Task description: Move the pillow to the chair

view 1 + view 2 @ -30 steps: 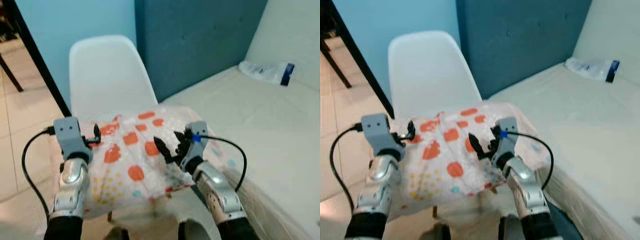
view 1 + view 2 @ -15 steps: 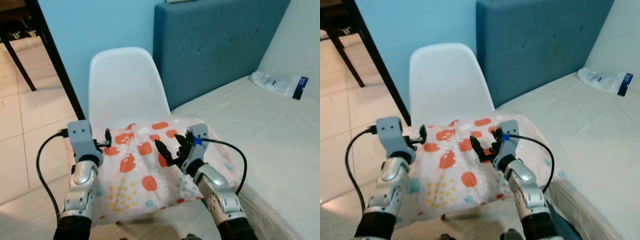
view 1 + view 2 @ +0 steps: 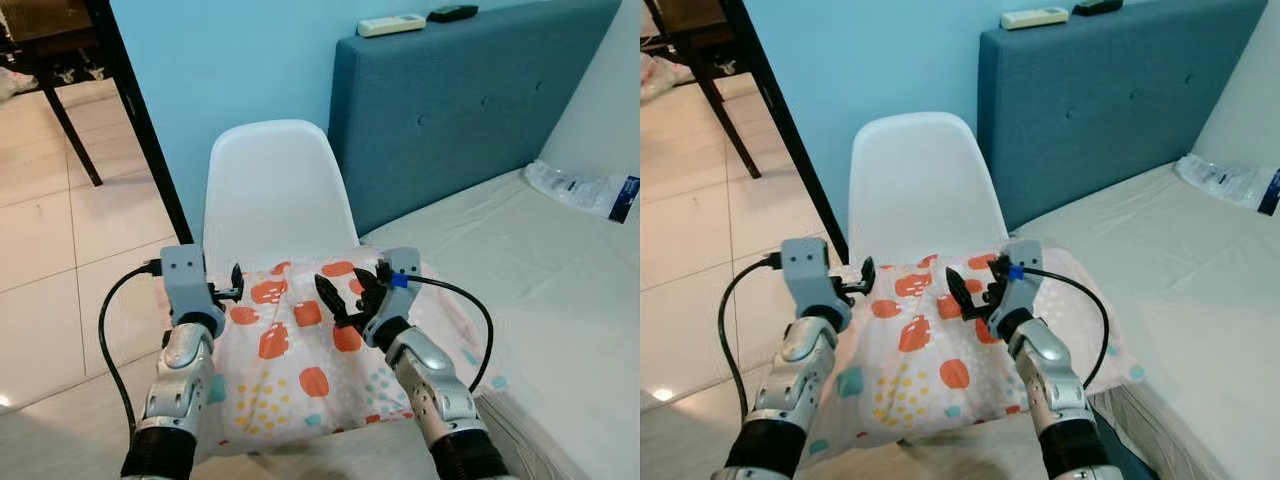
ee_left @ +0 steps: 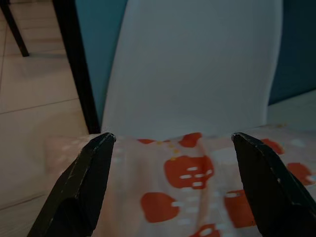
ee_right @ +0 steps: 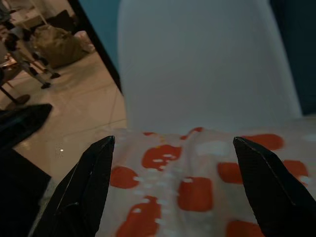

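- pillow (image 3: 300, 370): white fabric with orange patches and small coloured dots; lies flat on the seat of the chair (image 3: 275, 195), covering it and overhanging the front edge.
- chair: white moulded shell, backrest upright behind the pillow, standing against a light blue wall (image 3: 230, 60) and just beside a bed (image 3: 540, 260).
- left gripper (image 3: 232, 288): above the pillow's rear left corner; fingers spread apart in the left wrist view, holding nothing.
- right gripper (image 3: 348, 297): above the pillow's rear centre; fingers spread apart, holding nothing.
- bed: dark blue headboard (image 3: 470, 110), with a remote control (image 3: 392, 24) on its top edge.
- clear plastic packet (image 3: 585, 190) lies on the mattress, well apart from the chair.
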`<state>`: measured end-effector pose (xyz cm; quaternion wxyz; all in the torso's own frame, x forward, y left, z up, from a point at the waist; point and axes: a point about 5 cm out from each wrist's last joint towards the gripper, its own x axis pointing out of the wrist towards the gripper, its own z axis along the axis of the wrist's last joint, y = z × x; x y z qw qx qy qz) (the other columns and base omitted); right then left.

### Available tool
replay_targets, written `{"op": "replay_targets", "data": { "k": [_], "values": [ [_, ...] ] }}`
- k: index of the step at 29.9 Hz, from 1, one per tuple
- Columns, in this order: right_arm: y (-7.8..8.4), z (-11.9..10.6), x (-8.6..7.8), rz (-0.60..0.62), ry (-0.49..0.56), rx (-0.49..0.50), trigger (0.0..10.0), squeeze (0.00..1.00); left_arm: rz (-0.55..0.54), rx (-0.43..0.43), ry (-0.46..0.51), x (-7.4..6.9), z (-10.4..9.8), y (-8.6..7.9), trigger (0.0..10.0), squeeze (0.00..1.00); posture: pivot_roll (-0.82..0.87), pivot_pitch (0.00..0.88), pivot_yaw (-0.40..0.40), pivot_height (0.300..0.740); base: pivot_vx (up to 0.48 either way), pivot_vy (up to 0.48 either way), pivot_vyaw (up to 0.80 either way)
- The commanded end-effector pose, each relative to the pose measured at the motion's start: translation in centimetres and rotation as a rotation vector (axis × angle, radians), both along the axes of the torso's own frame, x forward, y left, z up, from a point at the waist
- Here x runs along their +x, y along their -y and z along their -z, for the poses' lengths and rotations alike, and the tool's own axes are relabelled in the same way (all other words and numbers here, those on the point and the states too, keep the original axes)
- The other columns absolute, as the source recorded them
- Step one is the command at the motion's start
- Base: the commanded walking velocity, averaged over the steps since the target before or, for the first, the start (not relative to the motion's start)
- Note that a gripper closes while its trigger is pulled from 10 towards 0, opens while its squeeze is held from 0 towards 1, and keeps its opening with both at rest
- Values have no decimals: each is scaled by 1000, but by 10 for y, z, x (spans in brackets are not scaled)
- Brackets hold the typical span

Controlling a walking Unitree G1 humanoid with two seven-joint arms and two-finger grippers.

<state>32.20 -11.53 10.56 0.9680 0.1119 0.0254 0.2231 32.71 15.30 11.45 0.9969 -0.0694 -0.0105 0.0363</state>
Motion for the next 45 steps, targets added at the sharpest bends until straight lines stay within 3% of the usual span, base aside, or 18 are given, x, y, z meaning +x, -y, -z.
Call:
{"op": "replay_targets", "data": {
  "k": [1,7,18,28,38,40,45],
  "values": [
    [5,6,-1,25,-19,11,10000,0,20,-5,-29,-1,8,7,10000,0,-6,83,26,740,0,0,0],
    [13,13,2,78,-41,-21,10000,0,97,-39,-21,-1,8,21,10000,0,-15,58,25,740,0,0,0],
    [24,29,3,173,-109,-64,10000,0,129,17,-144,-4,35,25,10000,0,-32,64,44,740,0,0,0],
    [40,43,2,251,-167,-145,10000,0,123,39,-179,-6,43,22,10000,0,-26,78,36,740,-52,0,0],
    [36,52,-1,229,-172,-239,10000,0,93,-2,-219,-8,52,19,10000,0,-41,67,12,740,-272,0,0],
    [27,53,-4,174,-137,-292,10000,0,67,-32,-257,-11,61,13,10000,0,-50,55,-2,740,-283,0,0],
    [18,54,-5,131,-119,-295,10000,0,35,-36,-278,-15,69,3,10000,0,-44,36,-15,740,-294,0,0]
  ]
}}
